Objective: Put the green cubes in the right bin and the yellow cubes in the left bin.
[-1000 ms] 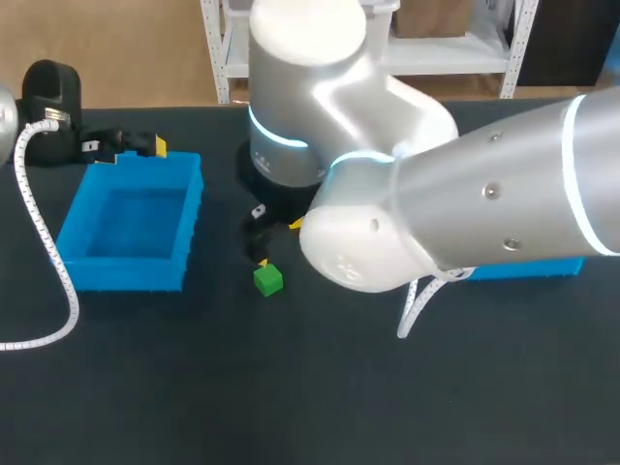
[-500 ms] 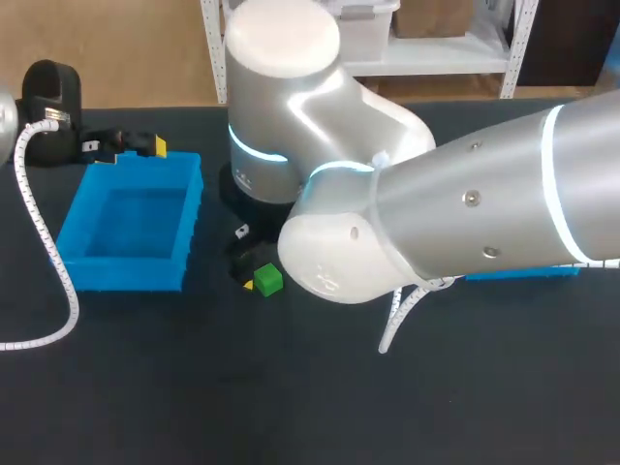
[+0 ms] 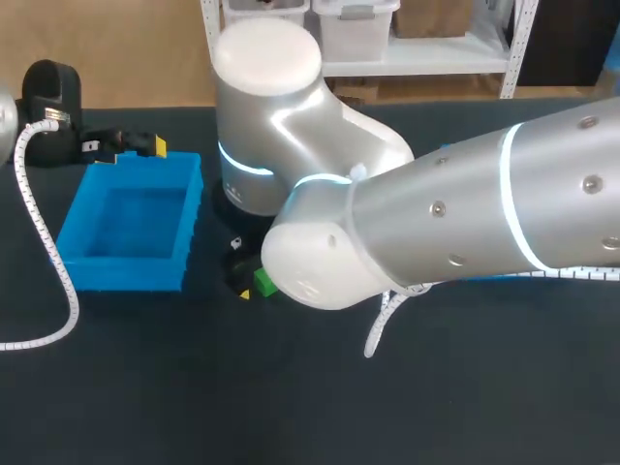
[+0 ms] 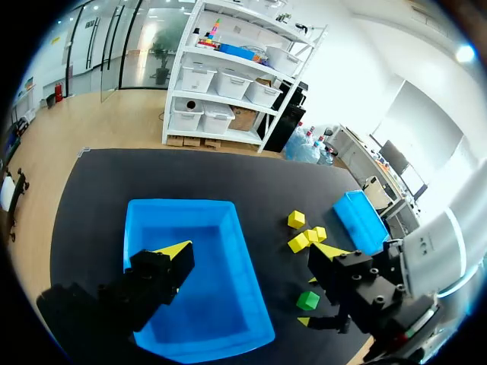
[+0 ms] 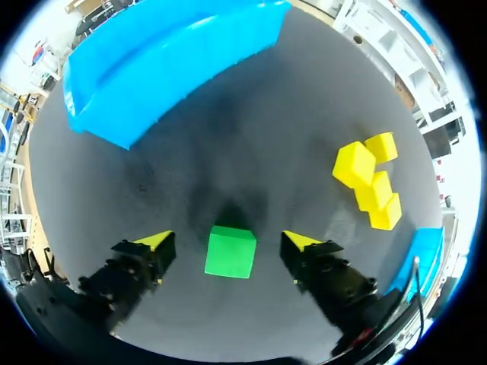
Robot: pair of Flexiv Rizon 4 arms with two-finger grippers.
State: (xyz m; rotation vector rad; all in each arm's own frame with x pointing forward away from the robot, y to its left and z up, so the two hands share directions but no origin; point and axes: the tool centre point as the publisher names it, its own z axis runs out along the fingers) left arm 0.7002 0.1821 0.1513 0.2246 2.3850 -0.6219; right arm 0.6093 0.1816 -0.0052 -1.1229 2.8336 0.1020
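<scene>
I judged sorting barely begun: right gripper [image 5: 227, 243], fingers apart, straddled the green cube [image 5: 230, 253]; yellow cubes [image 5: 354, 164] lay unbinned.

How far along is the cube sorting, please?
Nothing looks sorted: the left bin is empty and no cube shows in the right bin. In hand: the right gripper is open around the green cube, not yet gripping. Left: that cube and four yellow cubes on the table; the left gripper hangs open over the left bin.
</scene>
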